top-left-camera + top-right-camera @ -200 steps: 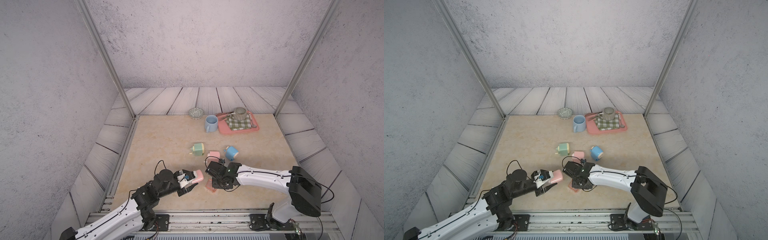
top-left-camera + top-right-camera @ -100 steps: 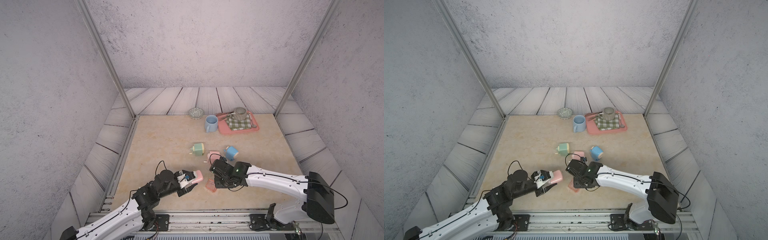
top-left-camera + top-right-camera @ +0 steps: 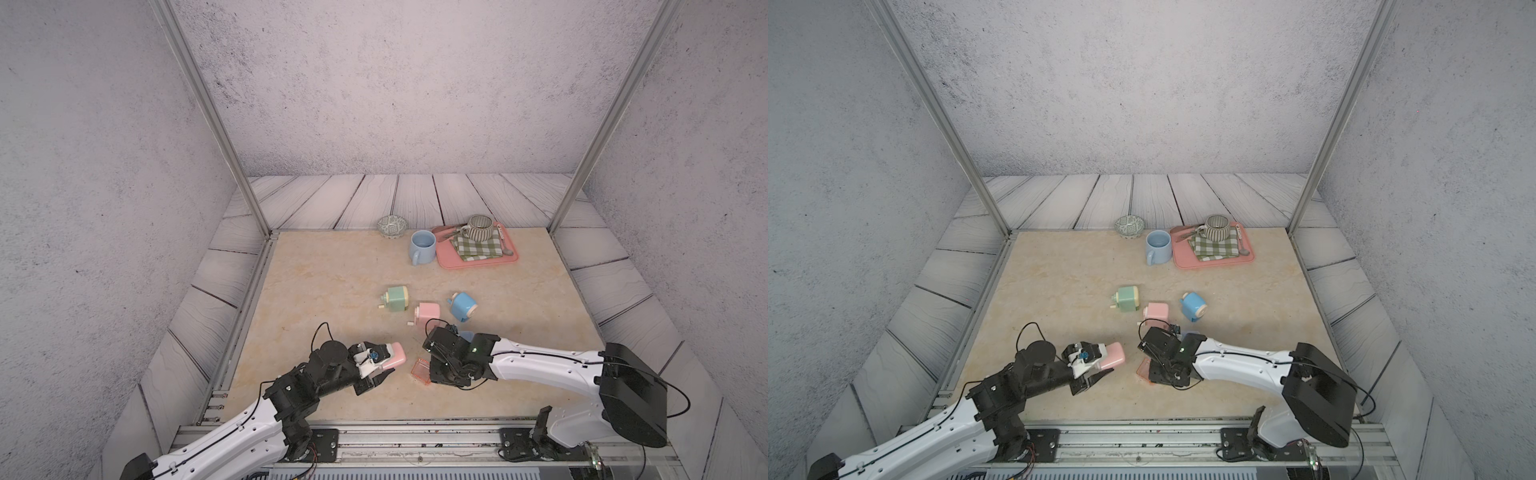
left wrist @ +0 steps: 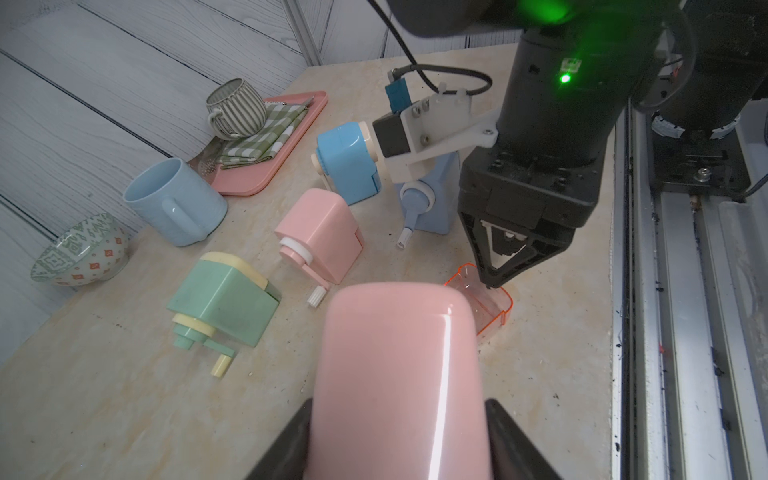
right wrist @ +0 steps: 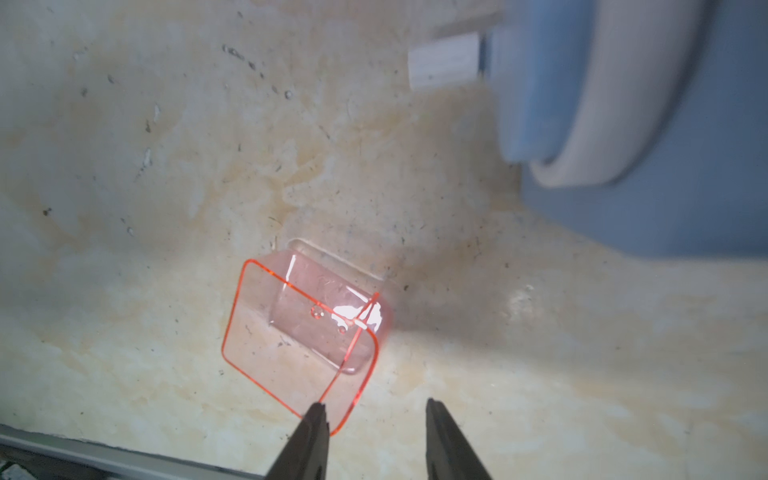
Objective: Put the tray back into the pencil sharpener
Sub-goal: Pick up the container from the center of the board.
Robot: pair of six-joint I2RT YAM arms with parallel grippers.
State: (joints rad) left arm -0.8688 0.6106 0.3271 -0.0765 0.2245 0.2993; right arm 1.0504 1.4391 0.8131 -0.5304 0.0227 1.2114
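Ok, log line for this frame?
left gripper: shut on pink sharpener | right gripper: open at clear tray | clear tray: on table

Bare tabletop (image 3: 316, 282) lies open on the left; the clear tray (image 5: 299, 340) is hemmed by a pale blue sharpener (image 4: 432, 203) just beside and the held pink sharpener (image 3: 394, 358) nearby; three sharpeners (image 3: 428, 313) crowd mid-table.

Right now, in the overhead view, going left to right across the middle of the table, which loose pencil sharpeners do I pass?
green pencil sharpener → pink pencil sharpener → blue pencil sharpener
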